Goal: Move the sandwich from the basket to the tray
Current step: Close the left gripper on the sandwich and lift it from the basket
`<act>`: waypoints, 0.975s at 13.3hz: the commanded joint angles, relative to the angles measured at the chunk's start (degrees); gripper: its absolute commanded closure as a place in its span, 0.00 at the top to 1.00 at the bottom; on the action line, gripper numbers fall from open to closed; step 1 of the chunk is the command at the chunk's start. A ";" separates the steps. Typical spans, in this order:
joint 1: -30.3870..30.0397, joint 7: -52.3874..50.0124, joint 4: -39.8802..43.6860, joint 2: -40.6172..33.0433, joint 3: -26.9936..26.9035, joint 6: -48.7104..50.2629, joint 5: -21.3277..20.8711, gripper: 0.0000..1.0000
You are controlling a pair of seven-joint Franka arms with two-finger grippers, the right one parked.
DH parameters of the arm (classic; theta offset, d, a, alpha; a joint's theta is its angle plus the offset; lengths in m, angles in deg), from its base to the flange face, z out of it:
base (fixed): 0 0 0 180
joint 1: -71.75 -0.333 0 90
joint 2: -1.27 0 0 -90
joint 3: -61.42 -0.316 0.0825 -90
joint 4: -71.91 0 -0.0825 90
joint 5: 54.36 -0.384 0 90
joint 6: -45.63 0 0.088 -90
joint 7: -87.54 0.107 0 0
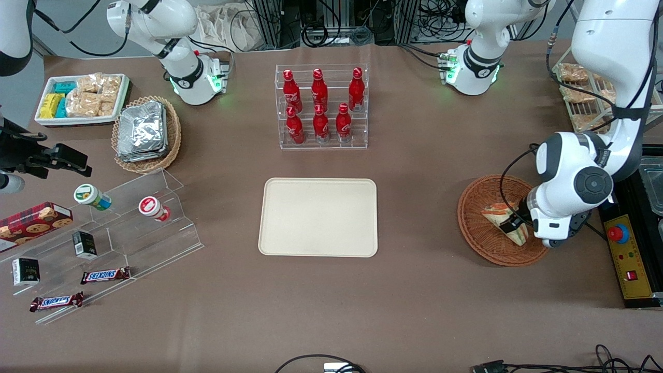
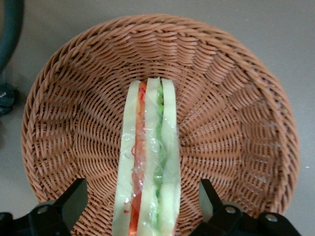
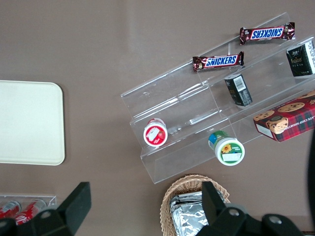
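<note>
1. The sandwich (image 2: 147, 162) is lying in the basket (image 2: 236, 98), standing on its edge so I am looking down at the bread slices with the orange, red and green filling between them under clear wrap.
2. I am seeing the gripper (image 2: 142, 204) hovering above the basket, its two fingers (image 2: 74, 199) spread wide with one on each side of the sandwich; neither finger is touching the bread, so it is gripping nothing.
3. In the front view the left arm's wrist is hanging over the basket (image 1: 479, 217) at the working arm's end of the table, with the sandwich (image 1: 505, 220) partly showing beneath the gripper (image 1: 515, 224).
4. The tray (image 1: 318, 217) is sitting bare in the middle of the table, well apart from the basket and nearer the front camera than the rack of red bottles (image 1: 321, 106).
</note>
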 commanded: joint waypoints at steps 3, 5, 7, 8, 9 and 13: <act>-0.57 -1.41 -1.47 2.96 -1.14 -5.68 -1.57 0.80; -0.66 -0.98 -0.86 3.31 -1.14 -5.60 -1.57 0.10; -0.40 -1.23 0.19 3.49 -1.14 -4.90 -1.57 0.05; -0.39 -0.46 1.07 2.62 -1.06 -2.90 -1.66 0.04; -0.31 1.21 2.99 1.65 -0.88 1.13 -1.66 0.00; 4.33 0.52 23.07 3.92 1.75 27.12 -1.57 0.00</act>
